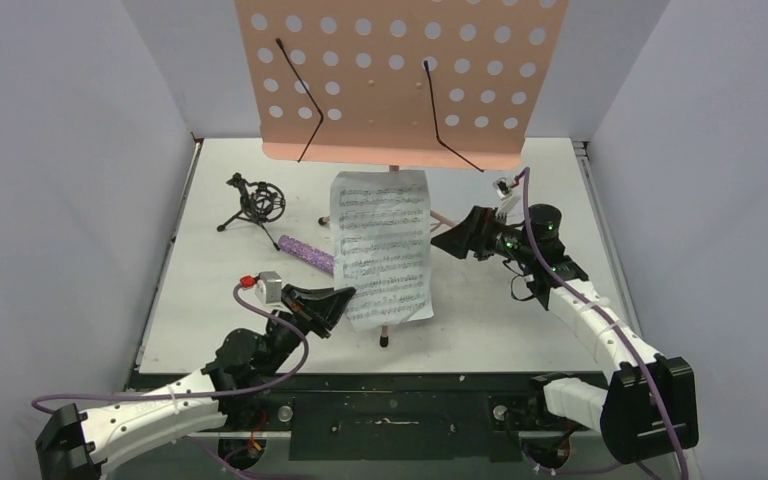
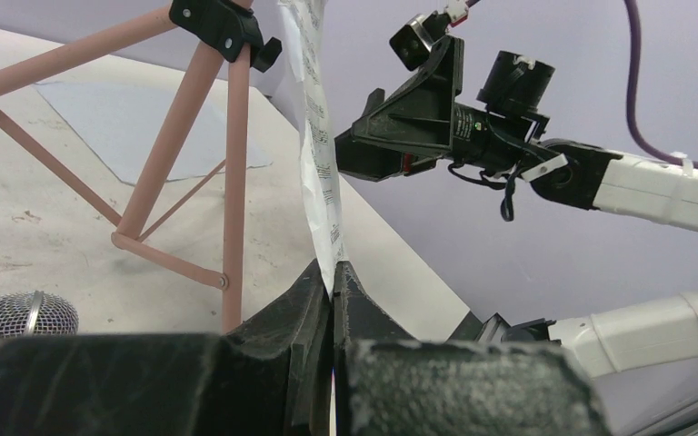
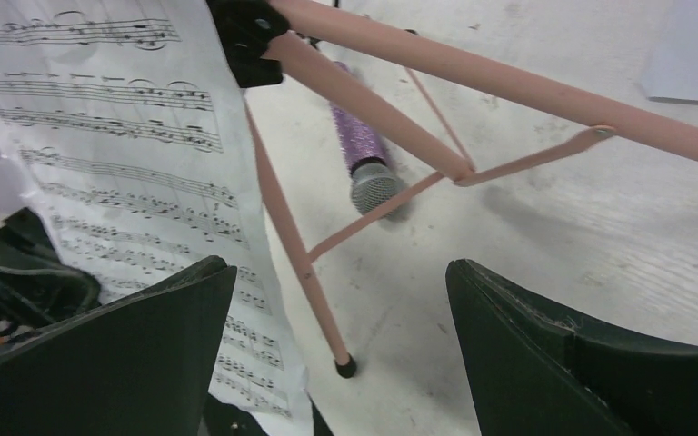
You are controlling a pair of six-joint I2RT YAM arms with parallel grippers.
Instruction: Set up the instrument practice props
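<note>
The pink music stand [image 1: 400,80] stands at the back, its perforated desk facing me; its legs show in the left wrist view [image 2: 234,163] and the right wrist view [image 3: 377,113]. My left gripper [image 1: 332,300] [image 2: 332,272] is shut on the lower left edge of a sheet-music page [image 1: 382,245] [image 2: 320,136] and holds it upright before the stand. My right gripper [image 1: 448,240] [image 3: 338,263] is open by the page's right edge [image 3: 127,173], not touching it. The purple microphone [image 1: 305,254] [image 3: 363,145] lies on the table, partly behind the page. The black mic holder [image 1: 255,204] stands at the back left. A second page [image 2: 136,127] [image 3: 691,50] lies flat beyond the stand legs.
Grey walls close in the white table [image 1: 220,330] on three sides. The stand's front leg foot [image 1: 384,340] [image 3: 346,367] rests near the table's front edge. Two black wire page holders [image 1: 305,100] hang across the desk.
</note>
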